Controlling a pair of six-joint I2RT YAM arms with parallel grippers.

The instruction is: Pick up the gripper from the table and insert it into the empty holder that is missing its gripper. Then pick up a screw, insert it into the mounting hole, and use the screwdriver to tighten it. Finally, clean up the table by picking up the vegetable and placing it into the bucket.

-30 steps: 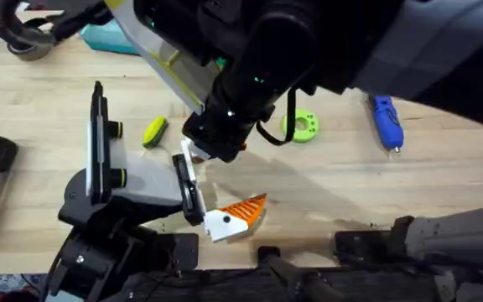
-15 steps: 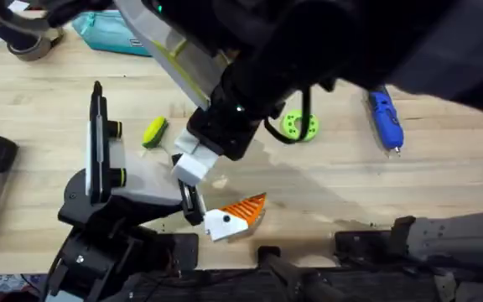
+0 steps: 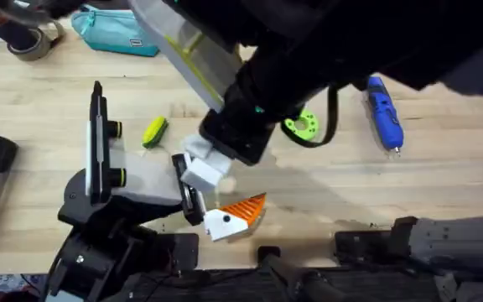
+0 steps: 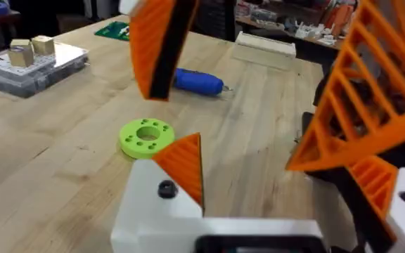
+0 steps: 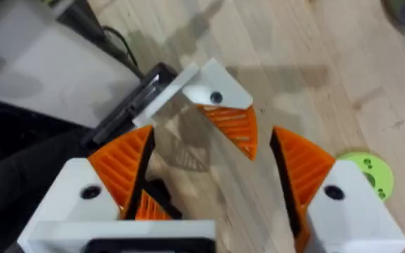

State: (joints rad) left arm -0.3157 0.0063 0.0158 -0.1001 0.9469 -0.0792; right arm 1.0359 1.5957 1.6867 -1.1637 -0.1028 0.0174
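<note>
Orange gripper (image 3: 240,215) sits above table (image 3: 409,180) on front end of holder (image 3: 137,180), wedge tip pointing away from it. Right tool (image 5: 209,179) directly above gripper, fingers spread, nothing pinched. Left tool (image 4: 252,91) spread, pinching nothing.

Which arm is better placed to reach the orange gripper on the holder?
Right. The right gripper hovers open with its fingers either side of the gripper, which sits on the holder.
</note>
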